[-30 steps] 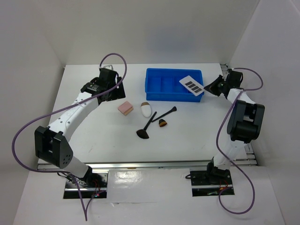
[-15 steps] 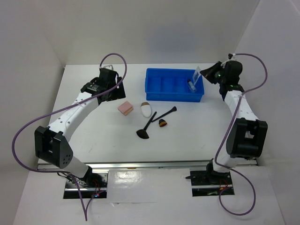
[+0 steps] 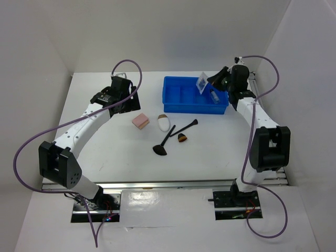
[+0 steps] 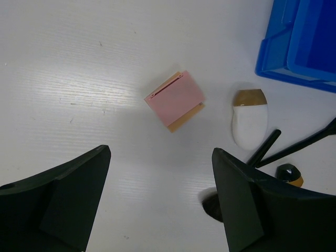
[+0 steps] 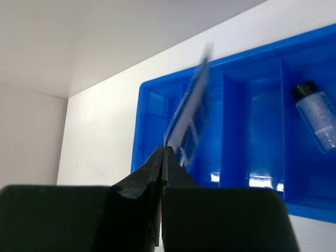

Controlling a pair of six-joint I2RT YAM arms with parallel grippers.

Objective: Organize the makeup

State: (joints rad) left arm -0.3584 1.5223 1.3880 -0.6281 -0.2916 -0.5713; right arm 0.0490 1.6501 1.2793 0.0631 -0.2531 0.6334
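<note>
Nearest the arms' bases, two thin black brushes (image 3: 168, 136) lie on the white table (image 3: 105, 157) with their handles meeting. A stubby brush (image 3: 182, 137) sits just beside them on the right. A little farther out we see the white egg-shaped piece (image 3: 165, 123) and, to its left, the pink sponge (image 3: 140, 121), both flat on the table and apart from each other. The left gripper (image 4: 161, 151) hangs over the table beside the sponge, its jaws spread wide and holding nothing.

At the far side, the right gripper (image 5: 163, 157) is pinched tight on the palette (image 3: 202, 83), a thin pale card with black rectangles. It holds the card tilted nearly on edge above the blue bin (image 3: 178, 109). In the wrist view the grip sits on one narrow edge, and the rest of the card sticks out over the bin's middle compartments. A small clear bottle (image 3: 214, 95) lies in the right-end compartment.

We judge the palette light, stiff and slick. A pinch on one edge could let it swing or slip, so a hold nearer the middle of a long side would steady it. It looks better lowered into a compartment than dropped. The sponge should give under the fingers and suits a grip across its flat sides. The smooth, rounded egg-shaped piece may squirt out unless it is taken across its widest part.
</note>
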